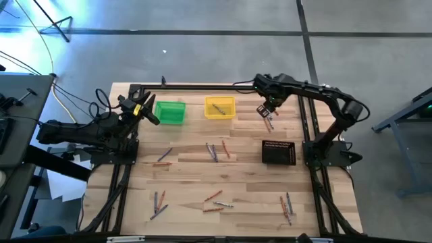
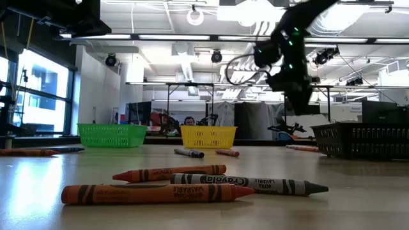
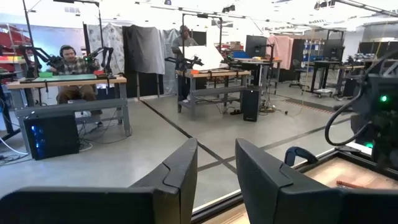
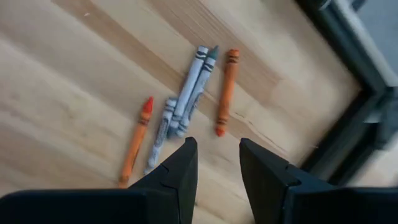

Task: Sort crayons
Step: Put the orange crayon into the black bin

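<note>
From where I stand, the right gripper [image 1: 268, 108] hangs above the table's far right corner, just right of the yellow bin [image 1: 220, 107]. Its fingers [image 4: 177, 171] are a narrow gap apart and hold nothing. Right beneath it lies a small cluster of crayons [image 4: 186, 99]: two orange ones on the outside and three grey ones between them, lying on the wood near the table's dark frame [image 4: 348, 118].

The left gripper [image 1: 143, 111] waits at the far left, beside the green bin [image 1: 169, 112], pointing out over the table edge toward the room; its fingers [image 3: 180, 174] are slightly parted and empty.

More crayons are scattered about the table [image 1: 243, 172]: a few in the middle [image 1: 217, 150], a pair toward the left [image 1: 164, 157], and three groups along the near edge [image 1: 217, 200]. The black bin [image 1: 279, 152] sits on the right side. Seen from table height, two orange crayons and a grey one [image 2: 246, 184] lie closest, near one another. A person [image 3: 68, 62] sits at a desk across the room.
</note>
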Controlling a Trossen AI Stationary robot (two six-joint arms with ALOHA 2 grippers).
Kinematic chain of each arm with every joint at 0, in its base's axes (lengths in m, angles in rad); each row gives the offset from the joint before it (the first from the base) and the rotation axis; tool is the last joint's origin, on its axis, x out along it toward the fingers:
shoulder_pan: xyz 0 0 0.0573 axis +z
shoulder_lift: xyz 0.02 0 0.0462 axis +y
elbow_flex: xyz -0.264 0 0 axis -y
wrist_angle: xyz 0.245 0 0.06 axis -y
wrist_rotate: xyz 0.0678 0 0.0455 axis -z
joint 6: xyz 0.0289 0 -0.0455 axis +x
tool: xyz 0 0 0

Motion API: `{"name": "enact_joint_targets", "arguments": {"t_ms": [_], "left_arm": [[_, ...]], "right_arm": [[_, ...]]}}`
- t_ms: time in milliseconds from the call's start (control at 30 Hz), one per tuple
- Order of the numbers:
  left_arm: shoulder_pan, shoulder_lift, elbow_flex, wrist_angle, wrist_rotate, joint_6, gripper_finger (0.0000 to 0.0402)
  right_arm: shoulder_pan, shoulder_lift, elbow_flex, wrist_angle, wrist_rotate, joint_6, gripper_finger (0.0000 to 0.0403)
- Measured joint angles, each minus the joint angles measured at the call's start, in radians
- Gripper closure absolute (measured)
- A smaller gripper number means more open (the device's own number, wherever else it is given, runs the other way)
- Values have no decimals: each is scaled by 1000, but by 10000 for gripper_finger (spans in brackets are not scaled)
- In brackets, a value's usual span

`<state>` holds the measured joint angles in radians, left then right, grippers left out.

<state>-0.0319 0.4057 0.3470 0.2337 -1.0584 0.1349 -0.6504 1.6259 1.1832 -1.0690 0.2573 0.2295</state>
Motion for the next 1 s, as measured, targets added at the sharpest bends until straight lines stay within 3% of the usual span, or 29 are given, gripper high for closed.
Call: {"name": "enact_joint_targets", "arguments": {"t_ms": [133, 400, 767, 1000], "left_arm": [[0, 0, 0, 3, 0, 0, 303], [0, 0, 0, 4, 0, -3, 303], [0, 0, 0, 12, 0, -2, 303], [0, 0, 0, 11, 0, 0, 303]], "right_arm": [[-59, -38, -130, 105, 0, 23, 290], [-122, -43, -265, 269, -18, 32, 290], [-125, -37, -289, 466, -23, 61, 290], [-135, 30, -289, 489, -22, 59, 290]]}}
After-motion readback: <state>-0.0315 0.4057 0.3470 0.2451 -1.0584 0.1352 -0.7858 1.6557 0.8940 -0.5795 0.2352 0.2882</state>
